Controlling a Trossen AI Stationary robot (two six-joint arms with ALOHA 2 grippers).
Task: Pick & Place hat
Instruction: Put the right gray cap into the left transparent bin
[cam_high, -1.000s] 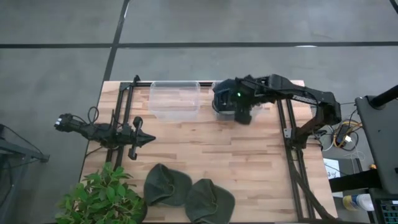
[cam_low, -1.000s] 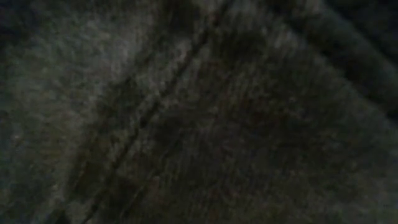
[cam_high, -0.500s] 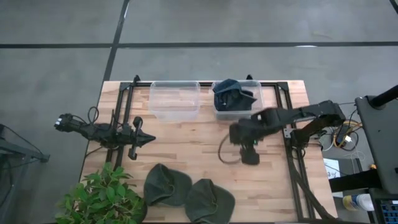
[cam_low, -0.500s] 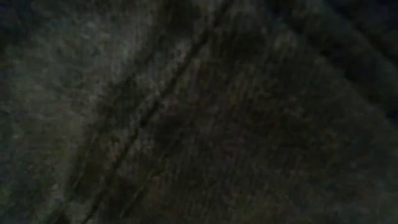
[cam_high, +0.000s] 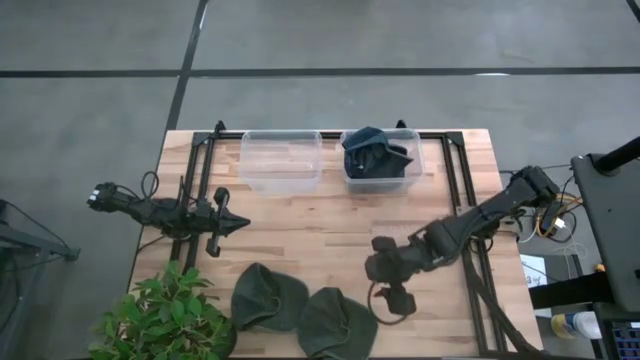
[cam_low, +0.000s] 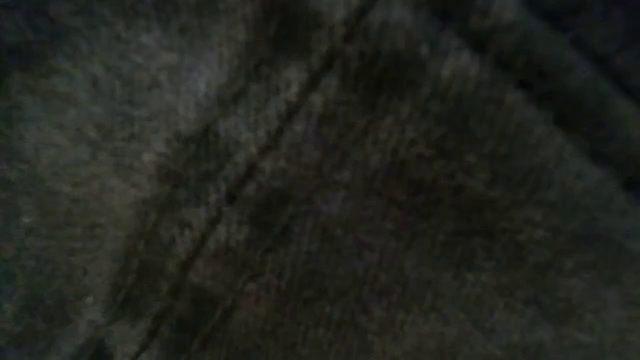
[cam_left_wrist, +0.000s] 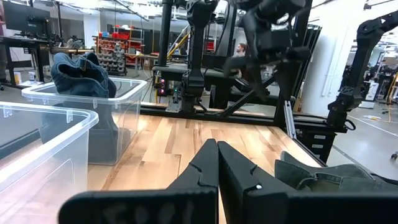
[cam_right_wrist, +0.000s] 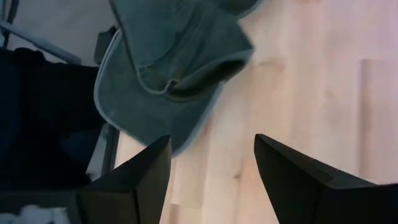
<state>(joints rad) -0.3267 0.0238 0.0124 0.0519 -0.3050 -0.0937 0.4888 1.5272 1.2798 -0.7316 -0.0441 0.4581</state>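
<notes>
On the wooden desk (cam_high: 330, 225), two green hats lie side by side at the near edge: the left hat (cam_high: 268, 297) just beside the potted plant (cam_high: 165, 318), the right hat (cam_high: 335, 322) touching it and partly over the desk's edge. The right end effector (cam_high: 392, 296) hovers just beside the right hat, its fingers (cam_right_wrist: 130, 180) spread apart and grasping nothing; in the right wrist view that hat's brim (cam_right_wrist: 168, 118) points toward the desk edge, its long axis running diagonally between crown and brim. A dark blue hat (cam_high: 374, 152) sits crumpled in the right clear bin (cam_high: 412, 170) at the far edge, with the left clear bin (cam_high: 281, 160) beside it. The left end effector (cam_high: 228, 222) rests clenched, its fingers together, at the desk's left side. Dark green fabric fills the low view.
</notes>
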